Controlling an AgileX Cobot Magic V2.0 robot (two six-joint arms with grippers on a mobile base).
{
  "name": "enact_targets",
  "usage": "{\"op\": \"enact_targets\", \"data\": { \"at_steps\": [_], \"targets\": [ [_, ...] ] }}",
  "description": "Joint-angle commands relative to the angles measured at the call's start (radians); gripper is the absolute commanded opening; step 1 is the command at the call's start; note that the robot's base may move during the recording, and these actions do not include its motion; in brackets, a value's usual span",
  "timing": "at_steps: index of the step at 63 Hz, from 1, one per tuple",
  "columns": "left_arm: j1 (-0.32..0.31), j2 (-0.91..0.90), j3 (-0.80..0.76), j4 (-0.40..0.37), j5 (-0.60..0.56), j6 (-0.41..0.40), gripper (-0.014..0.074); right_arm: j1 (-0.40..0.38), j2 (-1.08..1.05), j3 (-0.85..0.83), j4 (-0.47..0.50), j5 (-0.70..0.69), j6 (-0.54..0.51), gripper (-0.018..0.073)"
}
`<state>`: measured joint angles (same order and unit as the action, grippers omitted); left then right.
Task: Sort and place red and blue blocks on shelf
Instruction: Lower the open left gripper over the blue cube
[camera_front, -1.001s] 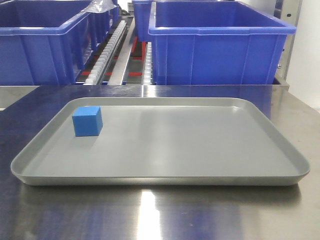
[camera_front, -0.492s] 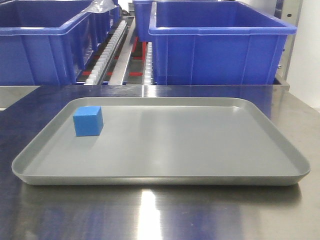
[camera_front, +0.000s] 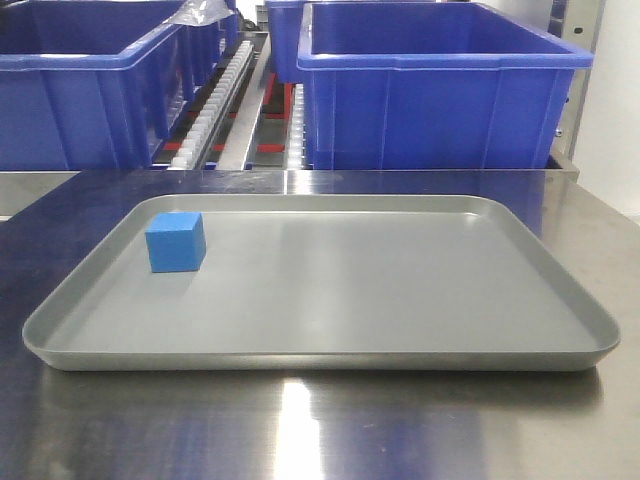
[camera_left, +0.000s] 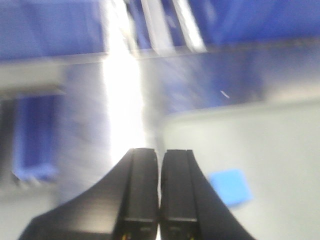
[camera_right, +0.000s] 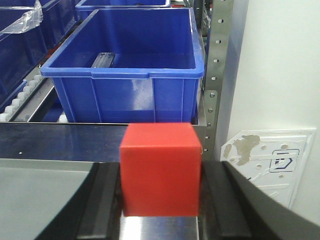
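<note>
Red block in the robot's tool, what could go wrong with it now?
The red block is held only by its sides in the right tool, so it might slip out. The blue bin stands straight ahead; the block could bump its rim. The left tool is shut near the blue block on the tray and might knock it.

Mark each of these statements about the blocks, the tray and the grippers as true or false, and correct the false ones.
1. The blue block lies in the grey tray. True.
2. The right gripper holds the red block. True.
3. The left gripper is wide open. False: it is shut, holding nothing.
4. The red block lies in the tray. False: the tray holds only the blue block.
5. The blue block sits near the tray's right edge. False: in the front view it sits near the left rear corner.
</note>
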<state>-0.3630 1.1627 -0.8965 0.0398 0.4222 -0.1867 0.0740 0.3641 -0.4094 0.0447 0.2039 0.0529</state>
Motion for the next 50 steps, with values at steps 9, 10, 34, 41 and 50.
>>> {"op": "enact_targets", "data": {
  "at_steps": [9,10,34,41,50],
  "targets": [
    [-0.101,0.207,-0.264,-0.009,0.237,-0.177,0.0126,-0.006,0.004,-0.028,0.003,-0.090,-0.008,0.0375],
    [-0.108,0.227,-0.286,-0.009,0.266,-0.190,0.0126,-0.006,0.004,-0.028,0.003,-0.090,-0.008,0.0375],
    [-0.212,0.495,-0.556,-0.004,0.579,-0.311,0.0129,-0.006,0.004,-0.028,0.003,-0.090,-0.008,0.0375],
    [-0.216,0.542,-0.602,-0.001,0.616,-0.321,0.0190,-0.006,0.004,-0.028,0.003,-0.090,-0.008,0.0375],
    [-0.216,0.569,-0.637,0.001,0.619,-0.376,0.0382,-0.006,0.004,-0.028,0.003,-0.090,-0.008,0.0375]
  ]
}}
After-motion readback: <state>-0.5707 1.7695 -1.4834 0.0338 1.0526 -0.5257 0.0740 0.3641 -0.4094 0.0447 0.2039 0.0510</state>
